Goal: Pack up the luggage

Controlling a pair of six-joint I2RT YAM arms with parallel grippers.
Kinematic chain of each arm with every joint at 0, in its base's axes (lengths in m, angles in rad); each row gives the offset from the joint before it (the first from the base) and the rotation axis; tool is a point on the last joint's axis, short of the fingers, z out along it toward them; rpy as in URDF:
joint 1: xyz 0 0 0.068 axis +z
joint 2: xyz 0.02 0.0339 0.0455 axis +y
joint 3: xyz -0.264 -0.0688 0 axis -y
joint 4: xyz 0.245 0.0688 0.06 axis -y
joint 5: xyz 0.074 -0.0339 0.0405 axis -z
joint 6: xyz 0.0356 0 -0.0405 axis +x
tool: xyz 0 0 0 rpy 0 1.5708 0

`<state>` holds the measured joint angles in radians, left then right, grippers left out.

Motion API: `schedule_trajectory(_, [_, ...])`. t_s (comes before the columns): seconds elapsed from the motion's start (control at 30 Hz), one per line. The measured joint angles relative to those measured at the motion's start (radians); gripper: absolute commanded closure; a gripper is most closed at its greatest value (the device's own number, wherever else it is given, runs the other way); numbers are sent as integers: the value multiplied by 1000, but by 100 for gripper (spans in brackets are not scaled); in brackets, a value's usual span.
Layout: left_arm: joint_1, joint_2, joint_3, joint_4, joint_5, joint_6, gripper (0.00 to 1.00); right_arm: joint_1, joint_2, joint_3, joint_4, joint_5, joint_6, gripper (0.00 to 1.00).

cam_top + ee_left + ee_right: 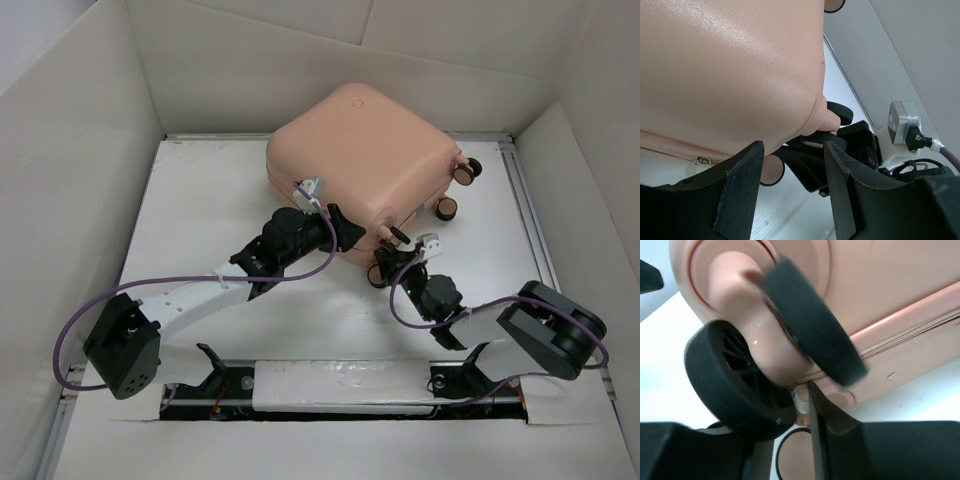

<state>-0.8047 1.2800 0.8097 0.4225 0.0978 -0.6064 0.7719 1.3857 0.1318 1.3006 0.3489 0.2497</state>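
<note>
The luggage (360, 150) is a salmon-pink hard-shell suitcase lying flat and closed at the back centre of the white table. Its wheels (445, 208) point right and toward me. My left gripper (340, 228) is open and empty at the suitcase's near edge. In the left wrist view its gripper (792, 147) sits just below the pink shell (725, 65). My right gripper (385, 262) is at the near wheel corner. In the right wrist view the gripper (780, 415) is mostly closed. One black wheel (735, 380) is in front of it, and the zip line (920, 327) runs just above.
White cardboard walls (60, 150) enclose the table (200, 230) on the left, back and right. A metal rail (530, 220) runs along the right side. The two grippers are close together at the suitcase's near corner, and the right one shows in the left wrist view (860, 150).
</note>
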Motion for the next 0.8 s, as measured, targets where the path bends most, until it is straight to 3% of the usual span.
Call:
schedule_trajectory(0.2, [0, 2, 0, 1, 0, 0, 53, -33, 26, 0, 25, -68, 0, 100])
schedule_trajectory(0.57, [0, 55, 6, -2, 2, -1, 55, -26, 33, 0, 16, -83, -3, 100])
schedule_trajectory(0.8, [-11, 121, 39, -47, 42, -6, 56, 74, 36, 8, 15, 10, -7, 100])
